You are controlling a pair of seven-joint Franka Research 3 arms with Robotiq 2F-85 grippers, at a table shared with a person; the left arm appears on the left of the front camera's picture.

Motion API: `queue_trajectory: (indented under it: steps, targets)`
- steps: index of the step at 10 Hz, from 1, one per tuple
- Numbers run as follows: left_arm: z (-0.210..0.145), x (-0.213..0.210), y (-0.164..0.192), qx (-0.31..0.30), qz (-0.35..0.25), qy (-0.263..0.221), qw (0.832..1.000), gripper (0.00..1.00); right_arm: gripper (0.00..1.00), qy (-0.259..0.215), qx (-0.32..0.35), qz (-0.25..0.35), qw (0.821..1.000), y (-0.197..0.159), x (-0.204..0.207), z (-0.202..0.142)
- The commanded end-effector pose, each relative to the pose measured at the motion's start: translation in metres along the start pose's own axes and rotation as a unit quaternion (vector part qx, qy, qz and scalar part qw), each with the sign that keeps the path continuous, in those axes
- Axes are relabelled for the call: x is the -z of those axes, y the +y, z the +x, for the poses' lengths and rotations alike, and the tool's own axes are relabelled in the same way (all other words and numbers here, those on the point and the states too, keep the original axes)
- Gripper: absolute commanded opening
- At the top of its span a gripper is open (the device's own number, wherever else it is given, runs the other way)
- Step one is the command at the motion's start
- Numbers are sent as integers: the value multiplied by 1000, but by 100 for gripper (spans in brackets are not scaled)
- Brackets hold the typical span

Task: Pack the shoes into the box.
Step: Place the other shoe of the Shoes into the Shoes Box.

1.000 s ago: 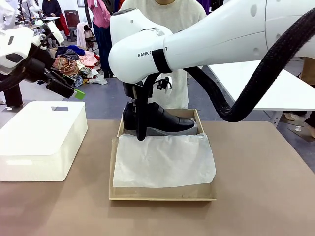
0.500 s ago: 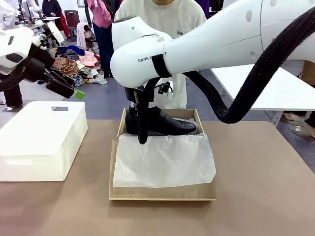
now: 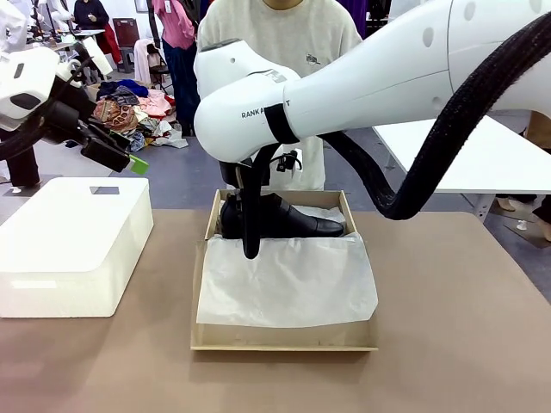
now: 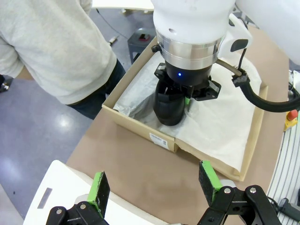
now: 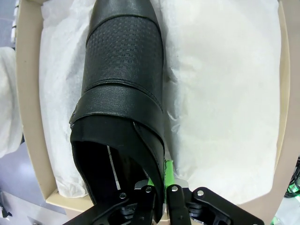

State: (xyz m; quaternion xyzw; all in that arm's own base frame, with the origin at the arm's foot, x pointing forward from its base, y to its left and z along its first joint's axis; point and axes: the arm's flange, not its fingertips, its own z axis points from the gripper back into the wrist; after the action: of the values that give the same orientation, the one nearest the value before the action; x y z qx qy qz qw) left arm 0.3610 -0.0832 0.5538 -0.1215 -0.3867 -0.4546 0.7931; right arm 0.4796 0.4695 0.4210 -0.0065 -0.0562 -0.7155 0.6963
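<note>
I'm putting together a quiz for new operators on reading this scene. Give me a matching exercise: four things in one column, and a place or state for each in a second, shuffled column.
Things:
1. shoe
2. left gripper
3. right gripper
4. white block

Places or states:
A. shut on the shoe's back rim
B. on the table, left of the box
C. open, holding nothing
D. inside the box, at its far end

Pairs: 1-D, 2-C, 3-A, 4-B.
</note>
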Motion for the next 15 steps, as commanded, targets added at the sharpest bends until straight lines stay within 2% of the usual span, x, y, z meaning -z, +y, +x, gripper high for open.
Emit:
queue_trajectory:
  steps: [1, 5, 10, 15]
  targets:
    - [-2, 0, 0, 3, -6, -7, 1000, 100, 0, 13, 13, 1, 1000, -8, 9, 1]
    - [-2, 0, 0, 3, -6, -7, 1000, 100, 0, 4, 28, 3, 1000, -9, 16, -2]
    - [-2, 0, 0, 3, -6, -7, 1000, 100, 98, 14, 38, 1, 999, 4, -16, 7]
    - [-2, 0, 0, 3, -6, -7, 1000, 100, 100, 13, 32, 1, 999, 9, -41, 12]
